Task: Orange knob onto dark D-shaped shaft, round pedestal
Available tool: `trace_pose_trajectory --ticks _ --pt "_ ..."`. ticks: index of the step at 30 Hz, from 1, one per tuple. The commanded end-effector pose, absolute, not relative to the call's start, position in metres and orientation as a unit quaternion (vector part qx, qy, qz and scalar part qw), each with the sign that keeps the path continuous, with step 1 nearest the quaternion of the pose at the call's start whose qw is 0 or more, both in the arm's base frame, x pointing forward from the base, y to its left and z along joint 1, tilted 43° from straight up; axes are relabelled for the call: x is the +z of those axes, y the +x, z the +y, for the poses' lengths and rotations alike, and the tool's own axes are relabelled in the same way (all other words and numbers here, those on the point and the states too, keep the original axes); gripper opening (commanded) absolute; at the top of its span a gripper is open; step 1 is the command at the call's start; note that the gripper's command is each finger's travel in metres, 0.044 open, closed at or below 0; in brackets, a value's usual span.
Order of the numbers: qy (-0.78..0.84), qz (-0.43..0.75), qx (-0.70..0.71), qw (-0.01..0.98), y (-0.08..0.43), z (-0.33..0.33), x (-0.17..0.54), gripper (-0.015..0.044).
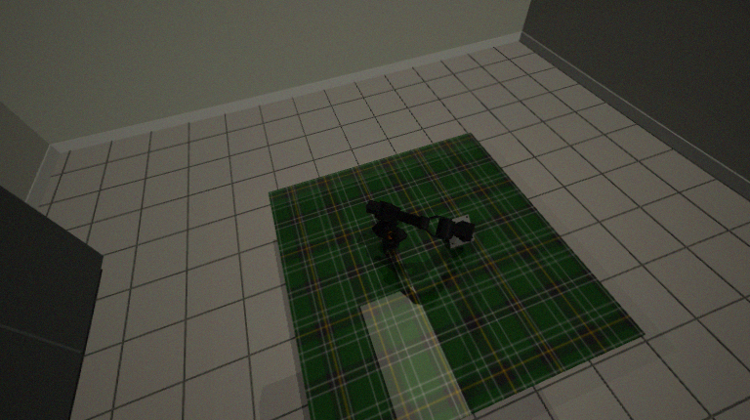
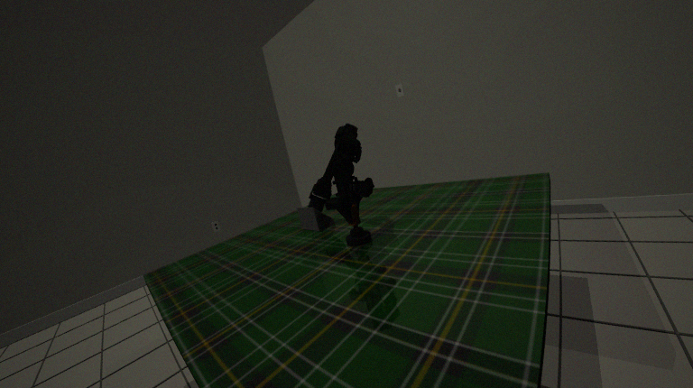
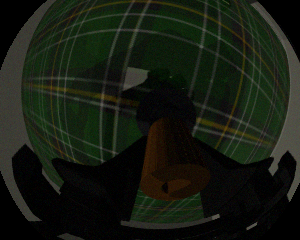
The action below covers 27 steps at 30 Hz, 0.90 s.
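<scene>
Top view: the black jointed arm reaches over the green plaid table covering; its dark gripper hides most of the work.

Exterior view: the gripper points downward, gripping the orange cylindrical knob directly above the dark round pedestal. Whether the knob's lower end touches the D-shaped shaft cannot be told.

Wrist view: the knob is clasped between the two fingers, its far end overlapping the pedestal. The step in hand is judged to be alignment and seating. Good practice would centre and upright the knob, apply light downward pressure, turn it slowly until the flats agree, then press straight down before release; heavy force could tilt it in the grasp. The knob is tapered in appearance, dull orange, finely ridged along its side, with a small dark mark on its near end face.
</scene>
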<state>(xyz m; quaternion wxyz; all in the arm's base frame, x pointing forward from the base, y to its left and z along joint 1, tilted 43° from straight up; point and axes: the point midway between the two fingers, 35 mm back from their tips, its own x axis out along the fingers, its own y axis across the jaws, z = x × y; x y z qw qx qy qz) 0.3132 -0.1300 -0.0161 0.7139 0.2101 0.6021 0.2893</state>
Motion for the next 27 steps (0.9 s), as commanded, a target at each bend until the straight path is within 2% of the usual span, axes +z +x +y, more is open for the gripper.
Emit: trace_pose_trajectory --ticks 1,27 --pt "0.192 0.595 0.301 0.72 0.3145 -0.1321 -0.0168 0.0" --pt "0.161 0.582 0.327 0.727 0.3127 -0.1308 -0.0138 0.0"
